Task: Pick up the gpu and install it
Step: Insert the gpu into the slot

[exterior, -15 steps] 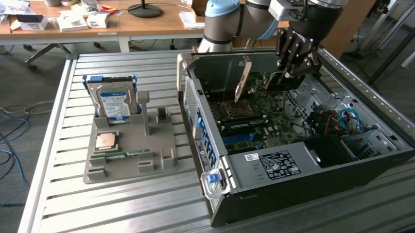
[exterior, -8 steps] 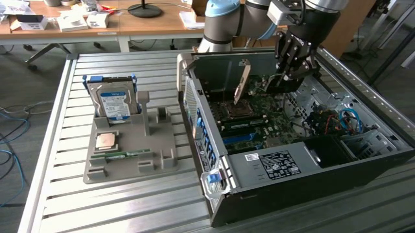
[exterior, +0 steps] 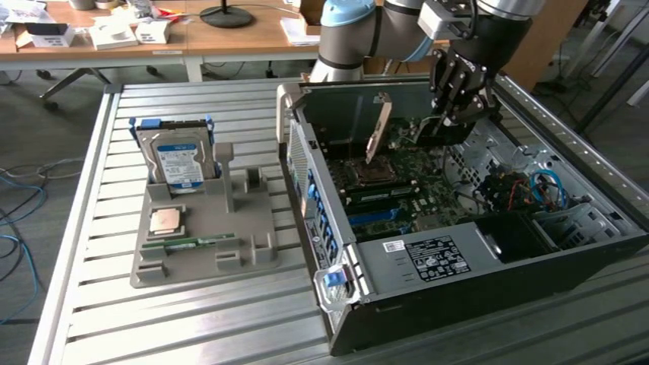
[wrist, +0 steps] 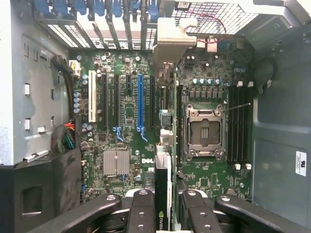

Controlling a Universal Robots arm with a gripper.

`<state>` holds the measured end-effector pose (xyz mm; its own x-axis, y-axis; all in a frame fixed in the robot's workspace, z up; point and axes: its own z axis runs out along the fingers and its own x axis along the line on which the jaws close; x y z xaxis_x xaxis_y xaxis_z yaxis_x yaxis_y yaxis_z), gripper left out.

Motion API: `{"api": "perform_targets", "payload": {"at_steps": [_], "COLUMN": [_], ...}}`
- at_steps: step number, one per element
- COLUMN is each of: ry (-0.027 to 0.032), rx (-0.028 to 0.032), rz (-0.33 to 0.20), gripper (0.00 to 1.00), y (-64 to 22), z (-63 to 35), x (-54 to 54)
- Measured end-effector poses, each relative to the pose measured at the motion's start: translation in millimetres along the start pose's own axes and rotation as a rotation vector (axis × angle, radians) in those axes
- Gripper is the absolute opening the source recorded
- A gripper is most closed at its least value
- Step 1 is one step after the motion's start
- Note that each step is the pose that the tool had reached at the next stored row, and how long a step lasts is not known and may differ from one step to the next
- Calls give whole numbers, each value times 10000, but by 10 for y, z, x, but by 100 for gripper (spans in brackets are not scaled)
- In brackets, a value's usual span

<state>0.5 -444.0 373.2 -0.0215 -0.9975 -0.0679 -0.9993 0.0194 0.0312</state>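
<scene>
The gpu (exterior: 378, 129) is a thin green-and-black card standing on edge inside the open computer case (exterior: 609, 228), above the motherboard and next to the empty CPU socket (exterior: 370, 171). My gripper (exterior: 446, 125) hangs over the case at the card's end towards the exterior view's right. In the wrist view the gpu (wrist: 163, 194) runs edge-on away from the camera, its grey bracket reaching the rear slot openings. My gripper (wrist: 164, 213) is shut on it, with a black finger (wrist: 141, 208) pressed on each side. Whether the card sits in a slot is hidden.
On the exterior view's left, a grey holder (exterior: 203, 258) carries a silver hard drive (exterior: 181, 160), a CPU chip (exterior: 167, 222) and a green memory stick (exterior: 188, 243). Inside the case are a blue expansion slot (wrist: 140, 102), a heatsink (wrist: 116, 162) and cable bundles (wrist: 65, 138).
</scene>
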Motion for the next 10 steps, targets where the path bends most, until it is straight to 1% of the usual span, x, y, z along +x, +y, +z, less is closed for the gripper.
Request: {"api": "perform_targets", "payload": {"at_steps": [7,10], "ry": [1,1], "rx": [2,1], "rz": [0,0], "gripper": [26,26], "y": [-1,-1], "z": [55,59], "x": [4,4]}}
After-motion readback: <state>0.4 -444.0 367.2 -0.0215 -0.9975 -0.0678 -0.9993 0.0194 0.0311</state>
